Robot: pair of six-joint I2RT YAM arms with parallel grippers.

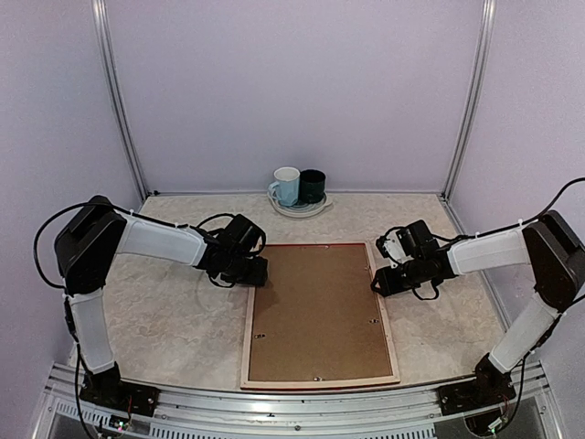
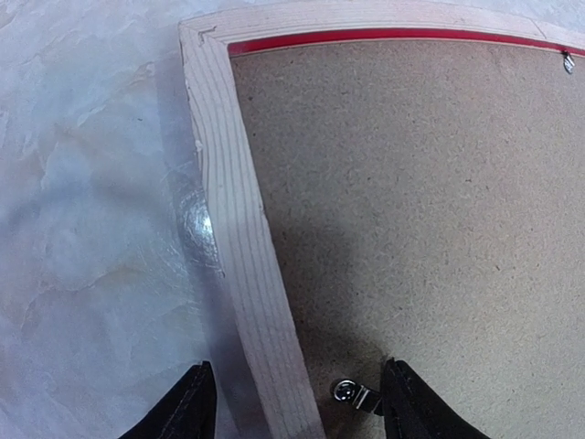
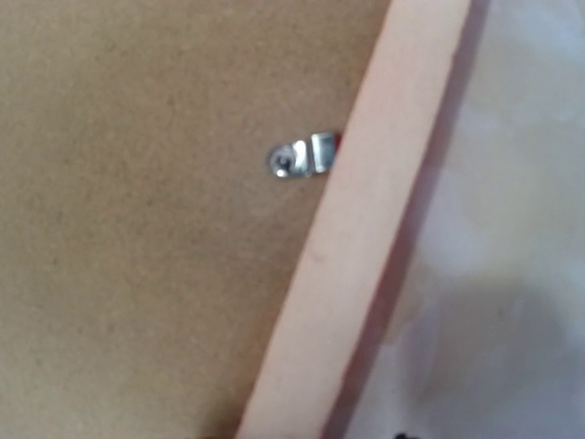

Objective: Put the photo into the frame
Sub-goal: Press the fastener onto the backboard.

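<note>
Brown board (image 1: 318,311), one; frame (image 1: 320,382), one; mugs (image 1: 286,187), two.

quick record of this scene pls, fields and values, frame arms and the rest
frame: face down on the table, pale wood back up
backing board: brown, inside the frame, metal clips at its edges
photo: not visible
left gripper: open, straddling the frame's left rail
right gripper: by the right rail, jaws unclear
far edge: pale mug and dark mug on a plate
</note>
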